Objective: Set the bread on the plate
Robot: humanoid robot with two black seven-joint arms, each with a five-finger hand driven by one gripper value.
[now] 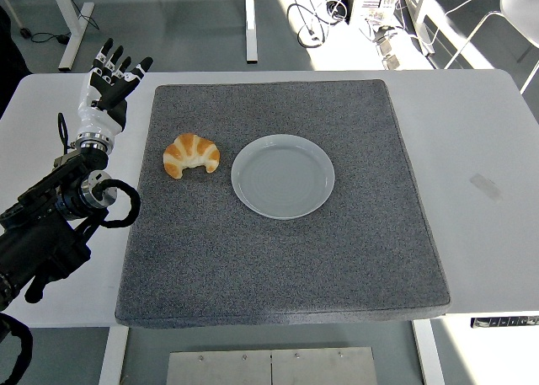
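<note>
Nothing of the task is done yet, as judged from the layout. The bread (191, 155), a croissant, is seen lying on the grey mat (278, 301), just beside the empty plate (283, 176) on its left. The left hand (108, 80) is held over the table's left edge, fingers spread, nothing grasped. Grasping, carrying and setting down are all left.

— What do you see of the robot's build?
— You see a black, blocky left arm (42, 233) with a looping black cable at its wrist joint.
— And past the wrist?
— You see a silver ringed cuff, then a white-backed, five-fingered left hand (109, 86) with black fingers marked by pale knuckle segments.
</note>
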